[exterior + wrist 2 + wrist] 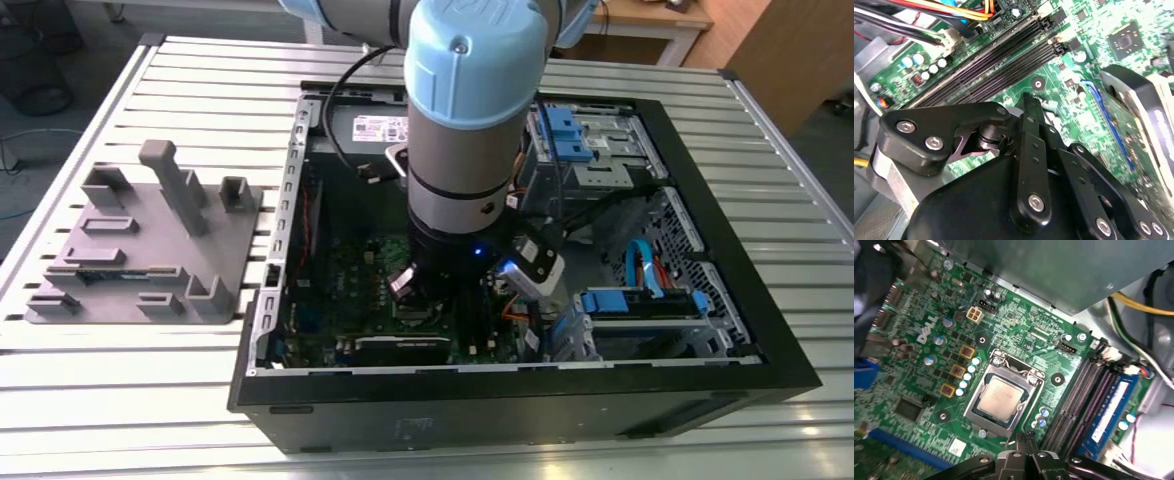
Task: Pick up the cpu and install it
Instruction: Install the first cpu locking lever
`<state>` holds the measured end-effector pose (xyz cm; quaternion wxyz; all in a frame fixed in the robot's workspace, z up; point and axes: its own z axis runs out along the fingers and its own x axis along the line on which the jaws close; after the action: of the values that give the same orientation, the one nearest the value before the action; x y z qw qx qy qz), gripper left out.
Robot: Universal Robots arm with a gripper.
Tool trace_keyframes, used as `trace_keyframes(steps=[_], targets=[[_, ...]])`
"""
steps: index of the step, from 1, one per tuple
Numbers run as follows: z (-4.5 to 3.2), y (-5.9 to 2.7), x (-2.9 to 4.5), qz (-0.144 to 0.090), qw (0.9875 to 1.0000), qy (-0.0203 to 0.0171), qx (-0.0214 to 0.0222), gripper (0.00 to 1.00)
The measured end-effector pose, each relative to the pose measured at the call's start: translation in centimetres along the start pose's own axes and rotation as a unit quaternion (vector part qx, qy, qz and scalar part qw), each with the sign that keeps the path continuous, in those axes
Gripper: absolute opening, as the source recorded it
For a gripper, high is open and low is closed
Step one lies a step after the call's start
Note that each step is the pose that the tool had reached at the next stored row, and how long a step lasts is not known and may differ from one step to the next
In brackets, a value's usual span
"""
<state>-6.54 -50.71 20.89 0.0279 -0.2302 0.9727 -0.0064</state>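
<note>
Gripper w/ fingers together, nothing between them, poised just above the board; cpu lies flat in socket frame just ahead, seated; RAM slots beside; grey fixture well apart, outside case

cpu: dull silvery metal lid, smooth, faint sheen. Socket frame: bright bare metal, glossy. Motherboard: green lacquered board, semi-gloss. Gripper: black links, satin metal-looking, shiny screw heads. Fixture: matt grey plastic. Table: ribbed pale metal slats. Arm: smooth light-blue plastic cap, grey tube.
</note>
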Motion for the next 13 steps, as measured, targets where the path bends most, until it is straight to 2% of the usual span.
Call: trace_keyframes(steps=[3, 8, 11, 13], targets=[[-0.65, -0.02, -0.04, 0.000, 1.0000, 0.0000, 0.0000, 0.11], [-0.68, -0.02, -0.04, 0.000, 1.0000, 0.0007, -0.0004, 0.11], [-0.66, -0.03, -0.06, 0.000, 0.9999, 0.0149, -0.0073, 0.11], [-0.67, -0.03, -0.05, 0.000, 0.9999, 0.0154, -0.0075, 0.11]])
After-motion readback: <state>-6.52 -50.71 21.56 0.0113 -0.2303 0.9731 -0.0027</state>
